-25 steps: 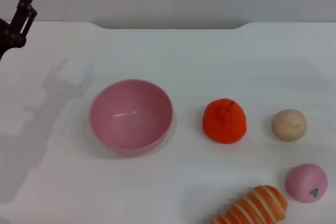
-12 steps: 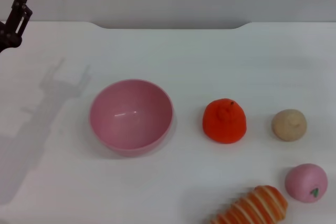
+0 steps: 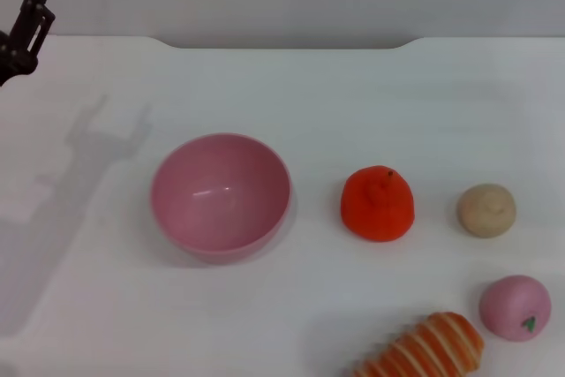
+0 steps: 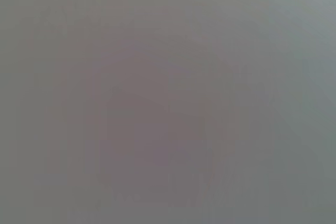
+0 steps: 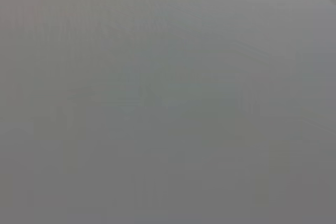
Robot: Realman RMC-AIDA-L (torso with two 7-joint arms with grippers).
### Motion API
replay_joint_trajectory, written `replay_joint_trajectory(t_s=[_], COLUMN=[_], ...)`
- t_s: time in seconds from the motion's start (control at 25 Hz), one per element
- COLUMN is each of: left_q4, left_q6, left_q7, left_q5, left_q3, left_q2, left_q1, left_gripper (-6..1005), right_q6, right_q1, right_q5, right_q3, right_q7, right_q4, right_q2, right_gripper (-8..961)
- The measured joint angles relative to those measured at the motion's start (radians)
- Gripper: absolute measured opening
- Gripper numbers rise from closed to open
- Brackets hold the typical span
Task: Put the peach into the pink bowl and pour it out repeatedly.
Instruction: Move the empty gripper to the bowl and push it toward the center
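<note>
The pink bowl (image 3: 220, 195) stands upright and empty on the white table (image 3: 291, 94), left of centre in the head view. The peach (image 3: 516, 307), pale pink with a small green leaf mark, lies on the table at the near right, far from the bowl. My left gripper (image 3: 31, 11) is raised at the far left edge, well away from the bowl and holding nothing. My right gripper is out of view. Both wrist views show only a plain grey blur.
An orange-red fruit (image 3: 378, 203) sits right of the bowl. A beige round ball (image 3: 486, 210) lies further right. A striped orange-and-white bread-like toy (image 3: 428, 349) lies at the near edge beside the peach.
My left gripper has barely moved at the far left edge. The bowl, peach and other toys have not moved.
</note>
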Motion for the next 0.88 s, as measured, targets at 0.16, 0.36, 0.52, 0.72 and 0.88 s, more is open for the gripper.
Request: replay_joint_trajectory(t_s=[0.16, 0.36, 0.52, 0.72, 0.88], left_q4=[0.017, 0.111, 0.236, 0.389, 0.419], left_q6=[0.021, 0.06, 0.091, 0.075, 0.053], left_q7=[-0.08, -0.291, -0.564, -0.852, -0.89], left_q5=[0.014, 0.116, 0.262, 0.472, 0.505], left_q3=[0.01, 0.015, 0.015, 0.001, -0.009], left_q2=[0.008, 0.029, 0.068, 0.117, 0.12], left_q1=[-0.006, -0.008, -0.011, -0.034, -0.035], left_gripper=[655, 651, 648, 643, 640], right_q6=[0.0, 0.001, 0.001, -0.004, -0.009], right_q1=[0.0, -0.01, -0.039, -0.068, -0.075], right_q5=[-0.012, -0.016, -0.016, -0.016, -0.016], right_q3=[0.0, -0.013, -0.043, -0.063, -0.073], right_q7=[0.009, 0.045, 0.095, 0.11, 0.11], right_q4=[-0.009, -0.008, 0.0, 0.029, 0.051], right_q2=[-0.001, 0.0, 0.003, 0.008, 0.009], right_gripper=[656, 655, 655, 656, 656])
